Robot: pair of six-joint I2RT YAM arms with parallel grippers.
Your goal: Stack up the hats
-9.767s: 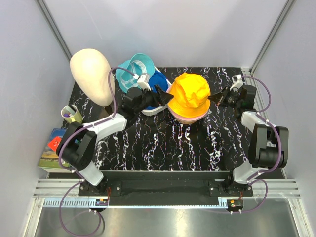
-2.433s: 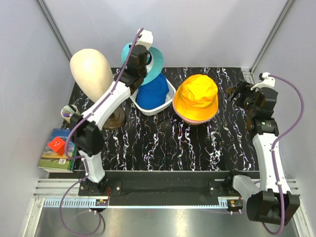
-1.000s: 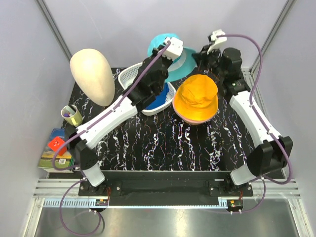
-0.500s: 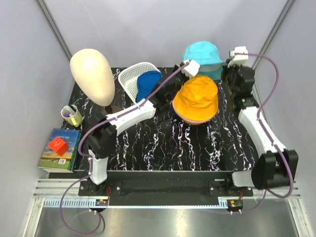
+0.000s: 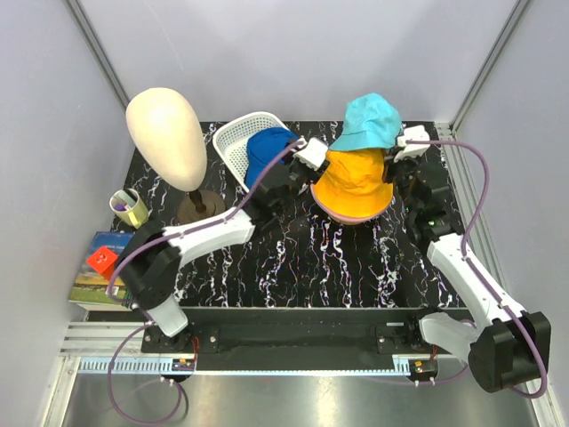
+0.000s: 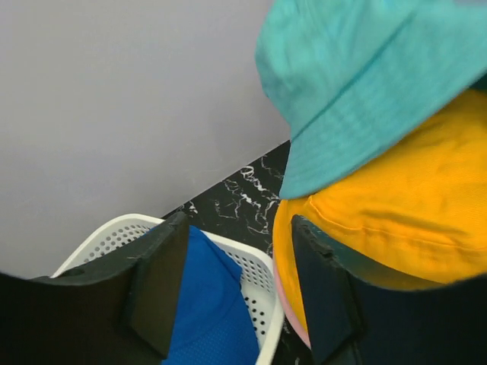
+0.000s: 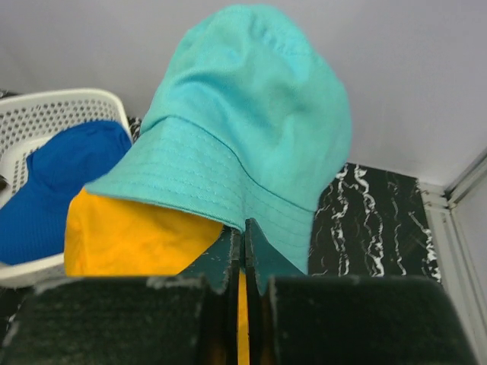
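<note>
From above, the teal hat (image 5: 369, 120) is no longer hanging in the air at the far right of the desk (image 5: 302, 258). It now sits tilted on the far side of the orange-yellow hat (image 5: 354, 182), which itself rests on a pink hat (image 5: 342, 216) that shows only as a rim. The left gripper (image 5: 316, 171) has just let go and stands just left of the pile. The right gripper (image 5: 396, 167) is tight against its right side. To my eye the stack has gained its third hat, but that hat is not yet seated square. The royal-blue hat (image 5: 267, 147) is still waiting in the white basket (image 5: 233, 142) further left. In the left wrist view the left gripper (image 6: 240, 228) has its fingers well apart with nothing between them. The teal brim (image 6: 365, 76) hangs above and to the right of them, clear of both fingers, and the orange crown (image 6: 403, 220) lies under it. In the right wrist view the right gripper (image 7: 243, 236) is closed flat, with its tips meeting the near edge of the teal brim (image 7: 251, 114). It looks pinched on that edge, so the teal hat seems held on this side only.
</note>
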